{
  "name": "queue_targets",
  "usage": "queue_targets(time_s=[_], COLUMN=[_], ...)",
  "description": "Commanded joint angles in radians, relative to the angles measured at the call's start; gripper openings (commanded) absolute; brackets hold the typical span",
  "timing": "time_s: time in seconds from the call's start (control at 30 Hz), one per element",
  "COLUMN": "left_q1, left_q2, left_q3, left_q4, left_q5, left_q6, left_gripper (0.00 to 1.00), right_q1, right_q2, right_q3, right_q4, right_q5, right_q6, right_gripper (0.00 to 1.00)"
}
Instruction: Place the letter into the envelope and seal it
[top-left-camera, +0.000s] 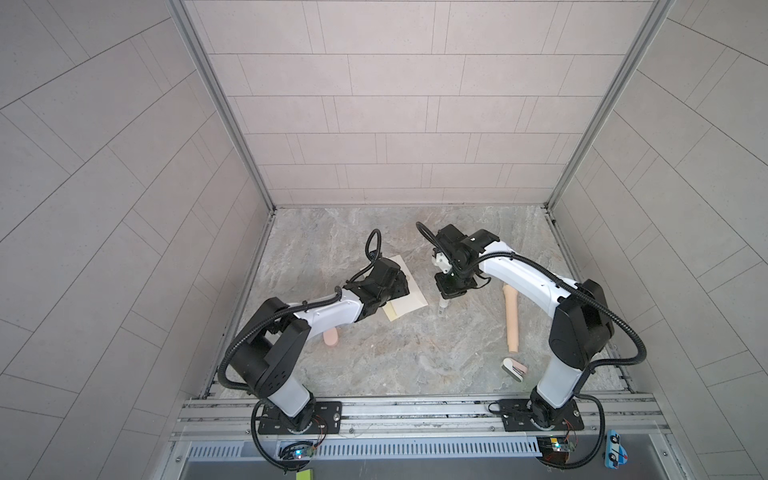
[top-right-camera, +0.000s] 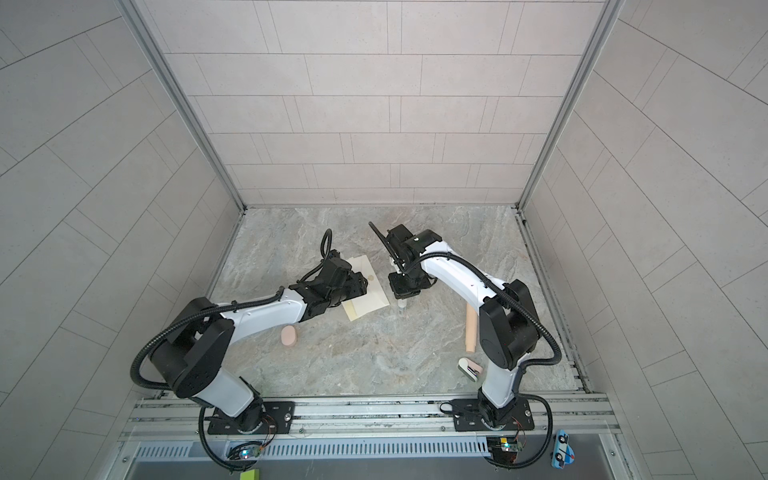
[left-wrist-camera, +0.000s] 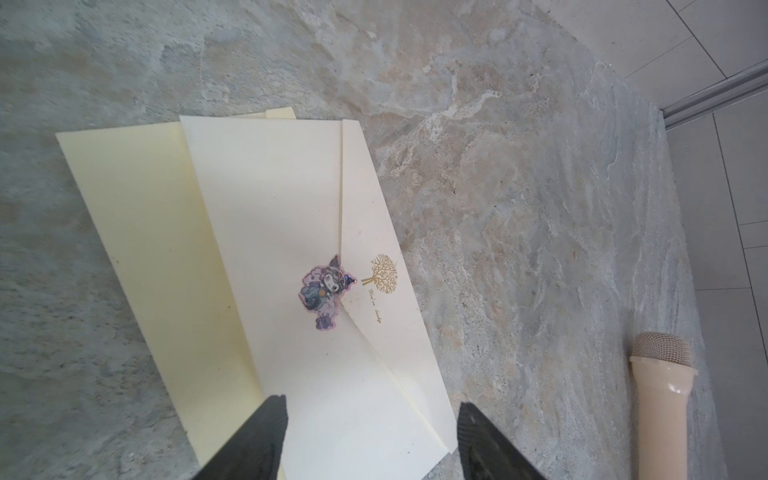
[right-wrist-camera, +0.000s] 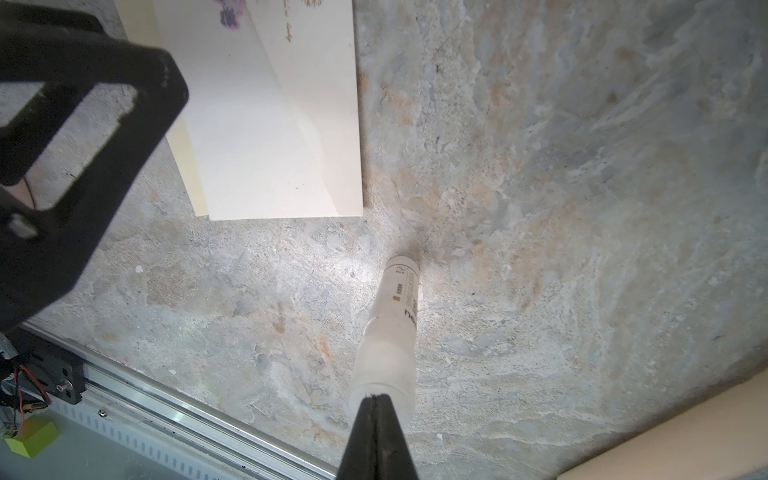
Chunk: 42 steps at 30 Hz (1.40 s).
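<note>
While the envelope lies flat on the table with its flap folded down, a sticker sits across the flap tip. No view shows the letter; judging from the closed flap, it is inside. A yellow paper lies partly under the envelope and sticks out on its left.

**Key relation.** In both top views the envelope's long axis runs near to far, with the far end tilted slightly left.
- The left gripper hangs over the envelope, and in the left wrist view its fingers frame the near end.
- The sticker lies beyond those fingers, toward the far end.
- The left arm is nearer the seal.
- The right gripper is just right of the envelope and clear of it.

If the seal needs pressing, the move is probably a short advance along the long axis.

**Fingers.**
- Left: set wide apart, with one finger over each long edge of the envelope. They hold nothing. Whether they touch the paper cannot be told.
- Right: closed together. The tips meet the top end of a tube that stands on the table just beside the envelope's near right corner. Whether they pinch or only touch it cannot be told.
</note>
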Motion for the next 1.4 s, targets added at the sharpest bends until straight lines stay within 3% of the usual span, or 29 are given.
queue_targets(time_s=[0.0, 0.83, 1.37], left_q1=[-0.004, -0.003, -0.025], left_q2=[0.011, 0.003, 0.051], left_q3=[0.026, 0.047, 0.106], left_q4=[-0.013, -0.026, 0.040], left_q5=[-0.012, -0.010, 0.265], left_q6=[0.009, 0.042, 0.276], left_gripper=[0.71, 0.71, 0.71], right_q1=[-0.005, -0.008, -0.154], right_q2=[0.009, 0.039, 0.049], right_q3=[-0.007, -0.134, -0.127], right_q4=[-0.011, 0.065, 0.085], right_q5=[0.018, 0.062, -0.005], right_q6=[-0.007, 0.031, 0.013], right_gripper=[0.06, 0.06, 0.06])
